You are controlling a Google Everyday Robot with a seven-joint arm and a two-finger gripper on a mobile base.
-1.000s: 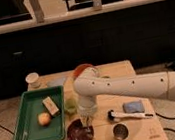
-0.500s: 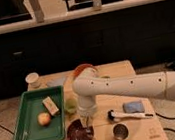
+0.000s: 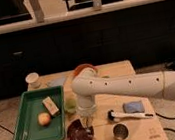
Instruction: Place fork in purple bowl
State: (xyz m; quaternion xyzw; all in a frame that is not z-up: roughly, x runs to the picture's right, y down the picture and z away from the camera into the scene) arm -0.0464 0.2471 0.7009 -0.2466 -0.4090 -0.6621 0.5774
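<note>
Bench (image 3: 118, 74): a pale wooden top that carries every item listed below.
Green tray (image 3: 21, 128): you find it on the left part of the bench, long side running front to back.
White cup (image 3: 32, 80): upright at the rear left, just behind the tray.
Round orange fruit (image 3: 44, 119): lies inside the tray, toward its front.
Tan block (image 3: 51, 106): lies inside the tray, just behind and to the right of the fruit.
Pale green object (image 3: 70, 104): stands just beside the tray's right rim; its kind cannot be told.
Purple bowl (image 3: 78, 137): sits at the front edge, right of the tray's front corner.
Tool (image 3: 87, 121): points down over the rear right rim of the purple bowl. It is shut, but you cannot tell whether it has hold of anything.
Fork: you cannot make it out, either at the tool or in the bowl.
Orange bowl (image 3: 86, 67): at the rear, partly hidden by the arm.
Arm (image 3: 129, 85): white, reaching in from the right.
Brush (image 3: 129, 114): black head nearest the tool, white handle pointing right.
Steel cup (image 3: 121, 132): upright, in front of the brush.
Blue pad (image 3: 133, 106): flat, just behind the brush handle.
</note>
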